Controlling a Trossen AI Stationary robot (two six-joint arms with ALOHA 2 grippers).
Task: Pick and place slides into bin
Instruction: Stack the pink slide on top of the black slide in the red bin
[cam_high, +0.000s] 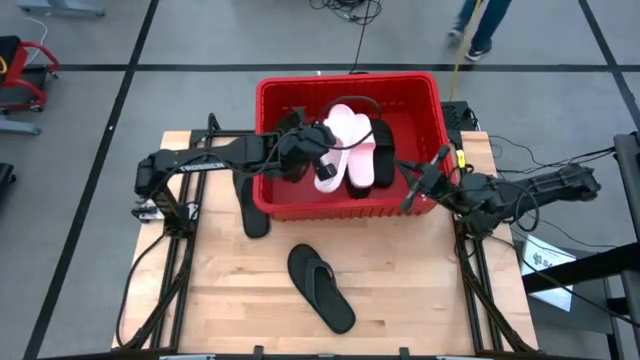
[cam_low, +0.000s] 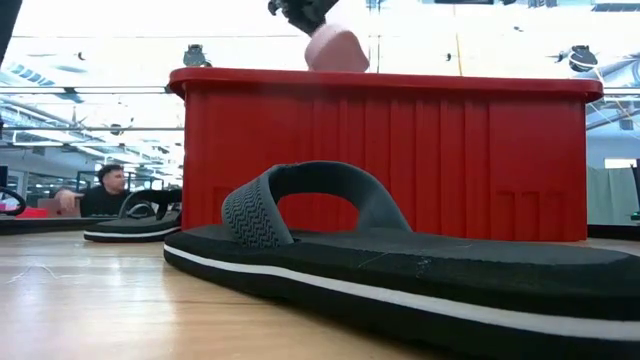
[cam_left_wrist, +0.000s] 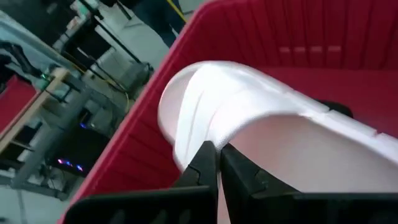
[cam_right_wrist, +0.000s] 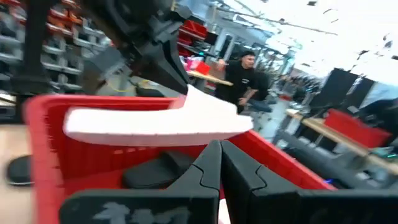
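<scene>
Holding a pale pink slide (cam_high: 330, 172) pinched in our closed left gripper (cam_high: 318, 148), we hang over the red bin (cam_high: 350, 88), where another pink slide (cam_high: 350, 128) and black ones already lie. Our right gripper (cam_high: 412, 190) waits shut and empty at the bin's rim. Two black slides (cam_high: 320, 287) lie on the table (cam_high: 230, 300).

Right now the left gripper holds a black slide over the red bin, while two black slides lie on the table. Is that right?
Not quite. The left gripper holds a pale pink slide, not a black one, over the red bin; the high view shows it. Two black slides do lie on the table.
</scene>
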